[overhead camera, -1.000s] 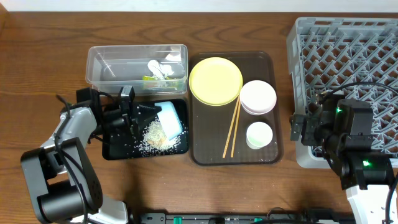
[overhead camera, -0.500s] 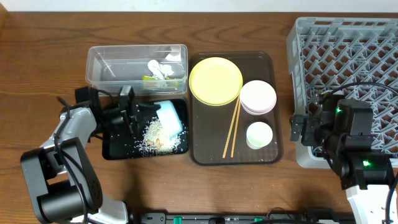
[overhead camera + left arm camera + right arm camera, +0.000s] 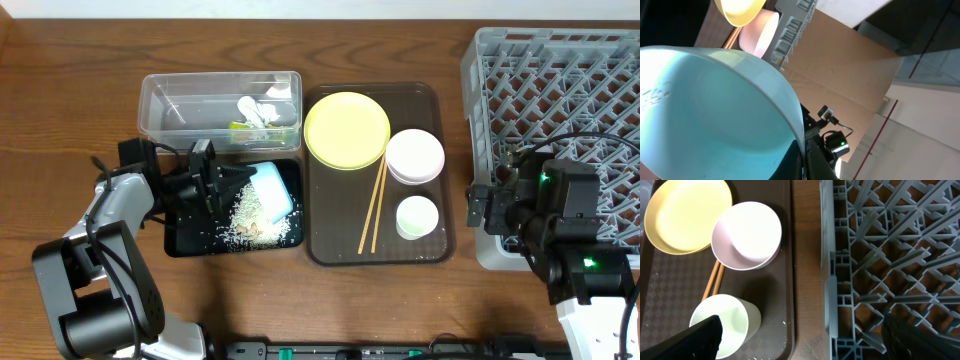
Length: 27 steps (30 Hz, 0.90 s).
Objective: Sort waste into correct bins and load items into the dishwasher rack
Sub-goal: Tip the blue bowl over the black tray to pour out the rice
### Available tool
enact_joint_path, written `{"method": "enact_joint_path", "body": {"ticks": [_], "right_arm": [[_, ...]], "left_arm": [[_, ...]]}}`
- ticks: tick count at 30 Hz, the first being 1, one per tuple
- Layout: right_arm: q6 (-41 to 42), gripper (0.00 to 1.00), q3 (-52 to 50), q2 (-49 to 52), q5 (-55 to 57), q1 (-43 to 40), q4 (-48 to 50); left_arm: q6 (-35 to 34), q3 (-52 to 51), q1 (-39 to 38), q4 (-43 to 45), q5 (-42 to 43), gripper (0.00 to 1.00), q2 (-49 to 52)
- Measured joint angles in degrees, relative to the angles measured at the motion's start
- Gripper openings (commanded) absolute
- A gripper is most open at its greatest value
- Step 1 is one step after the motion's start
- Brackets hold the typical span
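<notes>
Gripping the rim of the light blue bowl, the left gripper was closed on it and held it tipped on edge over the glossy black tray, where whitish rice scraps lay scattered just beside and under the bowl. In the left wrist view the bowl filled most of the frame; faint marks on its surface were too blurred to read. The right gripper hung with its fingers spread wide and nothing between them, over the strip of table between the brown serving tray and the grey dishwasher rack. On the serving tray sat the yellow plate, the pinkish-white bowl touching its edge, the small pale green cup and the two wooden chopsticks lying side by side. The clear plastic tub held crumpled white tissue and a green wrapper. Everything stood on a dark wooden table. Beyond it the left wrist view showed a tan panel and a pale wall with a thin red stripe.
</notes>
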Motion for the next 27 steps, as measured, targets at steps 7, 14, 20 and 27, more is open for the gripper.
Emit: {"method": "enact_joint_path", "body": {"ticks": [7,14,20,27], "right_arm": [[0.00,0.99,0.00,0.00,0.00,0.00,0.00],[0.00,0.99,0.00,0.00,0.00,0.00,-0.02],[0.00,0.99,0.00,0.00,0.00,0.00,0.00],[0.00,0.99,0.00,0.00,0.00,0.00,-0.02]], "left_arm": [[-4.15,0.00,0.11,-1.18,0.02,0.06,0.00],[1.95,-0.04,0.11,2.27,0.02,0.06,-0.26],[8.68,-0.04,-0.44,2.69,-2.19,0.06,-4.13],[8.39,-0.04,-1.40,3.65,-3.54,0.06,-8.15]]}}
